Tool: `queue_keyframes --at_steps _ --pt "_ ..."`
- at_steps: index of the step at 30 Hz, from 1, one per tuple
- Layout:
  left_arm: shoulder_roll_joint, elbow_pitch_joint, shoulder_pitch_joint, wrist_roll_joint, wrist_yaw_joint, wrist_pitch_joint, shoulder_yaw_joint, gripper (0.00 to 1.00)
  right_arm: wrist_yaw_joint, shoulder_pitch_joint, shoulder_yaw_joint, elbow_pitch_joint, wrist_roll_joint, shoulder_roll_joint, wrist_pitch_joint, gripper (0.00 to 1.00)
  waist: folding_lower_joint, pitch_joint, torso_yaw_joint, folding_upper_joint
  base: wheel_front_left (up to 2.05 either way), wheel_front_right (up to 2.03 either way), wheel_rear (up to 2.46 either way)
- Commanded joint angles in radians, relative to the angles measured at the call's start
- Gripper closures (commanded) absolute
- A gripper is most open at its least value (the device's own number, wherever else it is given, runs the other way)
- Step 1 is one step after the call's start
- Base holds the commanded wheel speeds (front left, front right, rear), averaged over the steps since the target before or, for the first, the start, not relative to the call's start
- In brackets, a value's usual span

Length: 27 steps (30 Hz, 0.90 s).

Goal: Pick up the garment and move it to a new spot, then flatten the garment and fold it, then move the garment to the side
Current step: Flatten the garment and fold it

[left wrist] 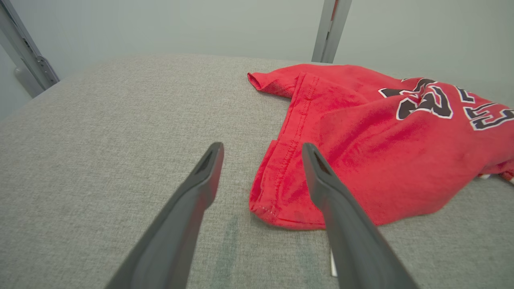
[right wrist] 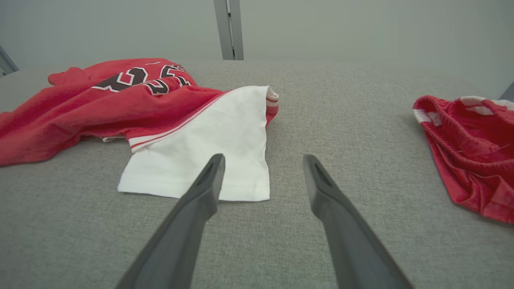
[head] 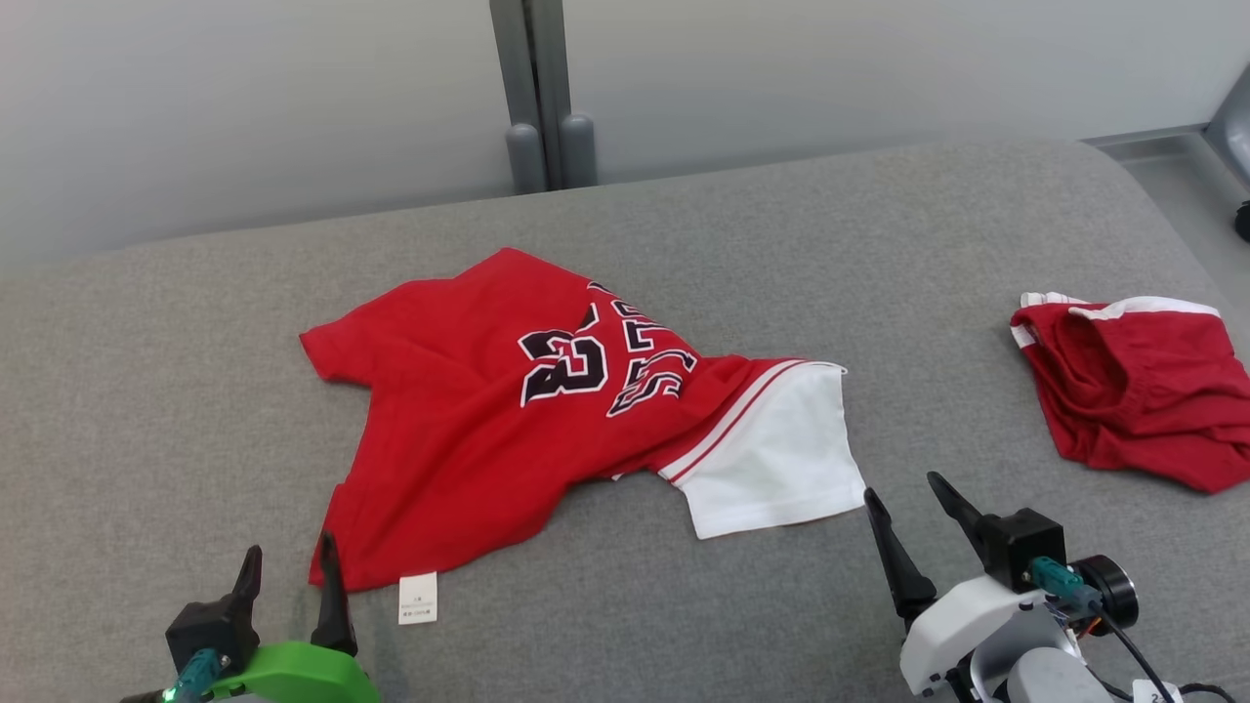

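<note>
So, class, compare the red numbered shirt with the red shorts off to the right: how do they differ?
The shirt carries a black number and lettering; the shorts show no print. The shirt has a whole white sleeve; the shorts have only white trim at the band. The shirt spreads wide mid-surface; the shorts lie bunched, smaller, near the right edge. Both are red and lie on the grey surface.

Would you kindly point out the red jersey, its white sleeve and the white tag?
red jersey (head: 439, 439), head view, red body.
white sleeve (right wrist: 225, 132), right wrist view, middle.
white tag (head: 417, 598), head view, centre.
</note>
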Motion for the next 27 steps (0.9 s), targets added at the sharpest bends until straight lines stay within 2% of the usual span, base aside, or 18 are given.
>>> queue_keyframes --at_steps 1,8,15,21,27 --pt "0.002 0.007 -0.002 -0.005 -0.001 0.000 -0.001 0.00 -0.002 -0.003 -0.002 0.001 0.004 -0.004 0.000 0.00 0.0000 0.021 0.001 -0.0001 0.00 0.00 0.00" --pt "0.003 0.084 -0.073 -0.007 -0.017 0.000 0.009 0.00 -0.002 -0.048 -0.007 0.006 -0.005 -0.004 0.000 0.00 0.0000 0.100 0.002 -0.0001 0.00 0.00 0.00" --pt "0.003 0.193 -0.150 0.019 -0.005 0.000 0.027 0.00 -0.002 -0.099 -0.014 0.041 -0.014 -0.004 0.000 0.00 0.0000 0.163 0.003 -0.0001 0.00 0.00 0.00" --pt "0.002 0.274 -0.174 0.037 -0.007 0.003 0.029 0.00 -0.002 -0.143 -0.008 0.109 0.002 -0.004 0.000 0.00 0.0000 0.186 0.001 -0.0001 0.00 0.00 0.00" --pt "0.001 0.302 -0.167 0.023 -0.016 0.008 0.012 0.00 -0.002 -0.177 -0.002 0.232 -0.001 -0.004 0.001 0.00 0.0000 0.190 0.010 -0.0001 0.00 0.00 0.00"
